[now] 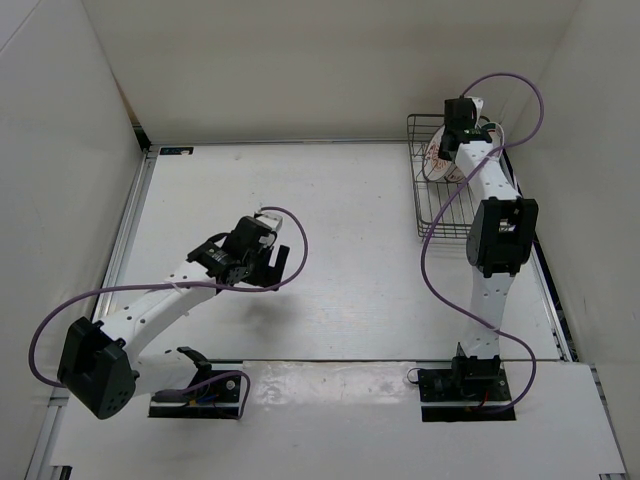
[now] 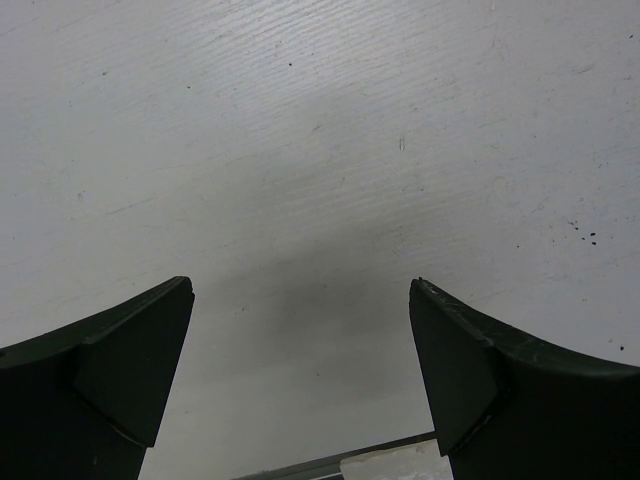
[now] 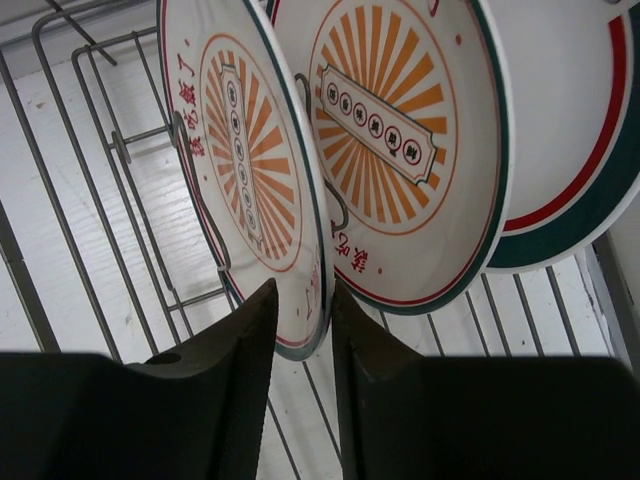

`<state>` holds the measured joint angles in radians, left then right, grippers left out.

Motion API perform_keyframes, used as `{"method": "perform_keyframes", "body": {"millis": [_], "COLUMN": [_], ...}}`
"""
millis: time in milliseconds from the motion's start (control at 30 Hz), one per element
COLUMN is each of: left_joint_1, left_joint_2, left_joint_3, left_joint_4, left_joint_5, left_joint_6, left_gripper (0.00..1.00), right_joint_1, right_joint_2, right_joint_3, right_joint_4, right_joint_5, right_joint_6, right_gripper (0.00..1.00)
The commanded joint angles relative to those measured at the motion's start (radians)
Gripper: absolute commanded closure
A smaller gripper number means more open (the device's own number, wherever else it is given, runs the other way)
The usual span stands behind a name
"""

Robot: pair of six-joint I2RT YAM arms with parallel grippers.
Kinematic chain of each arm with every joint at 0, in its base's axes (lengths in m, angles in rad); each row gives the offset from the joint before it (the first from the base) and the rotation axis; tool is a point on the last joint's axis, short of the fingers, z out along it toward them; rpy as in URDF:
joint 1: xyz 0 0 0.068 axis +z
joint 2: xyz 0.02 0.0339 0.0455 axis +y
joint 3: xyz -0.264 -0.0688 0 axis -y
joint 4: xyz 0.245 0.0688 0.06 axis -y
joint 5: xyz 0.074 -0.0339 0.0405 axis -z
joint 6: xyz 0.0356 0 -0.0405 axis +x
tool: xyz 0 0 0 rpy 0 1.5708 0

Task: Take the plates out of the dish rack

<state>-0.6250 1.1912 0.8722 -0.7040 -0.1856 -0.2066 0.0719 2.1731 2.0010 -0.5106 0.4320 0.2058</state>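
Plates are standing on edge in the black wire rack, which is sitting at about one o'clock on the white surface, close to the right wall. From the right wrist I am seeing three of them side by side: the left plate and the middle plate are showing orange sunburst centres, and the right plate is showing a red ring and a dark green rim. The right gripper is reaching down into the rack and closing on the upper rim of the left plate, one finger on each face. The left gripper is hanging released at about nine o'clock, over bare surface.
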Motion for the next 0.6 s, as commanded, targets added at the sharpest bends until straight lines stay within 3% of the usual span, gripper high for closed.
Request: {"method": "perform_keyframes", "body": {"millis": [0, 200, 567], "left_joint_1": [-0.002, -0.002, -0.004], "left_joint_2": [-0.001, 0.004, 0.004], "left_joint_3": [0.036, 0.037, 0.037], "left_joint_4": [-0.005, -0.009, -0.015], "left_joint_5": [-0.023, -0.035, -0.060], "left_joint_6": [0.001, -0.001, -0.007], "left_gripper": [0.00, 0.00, 0.00], "right_joint_1": [-0.004, -0.003, 0.000], "right_joint_2": [-0.016, -0.035, -0.131], "right_joint_3": [0.024, 0.019, 0.051], "right_joint_4": [0.075, 0.083, 0.067], "right_joint_5": [0.027, 0.053, 0.126], "right_joint_6": [-0.023, -0.039, -0.016], "right_gripper": [0.71, 0.99, 1.00]}}
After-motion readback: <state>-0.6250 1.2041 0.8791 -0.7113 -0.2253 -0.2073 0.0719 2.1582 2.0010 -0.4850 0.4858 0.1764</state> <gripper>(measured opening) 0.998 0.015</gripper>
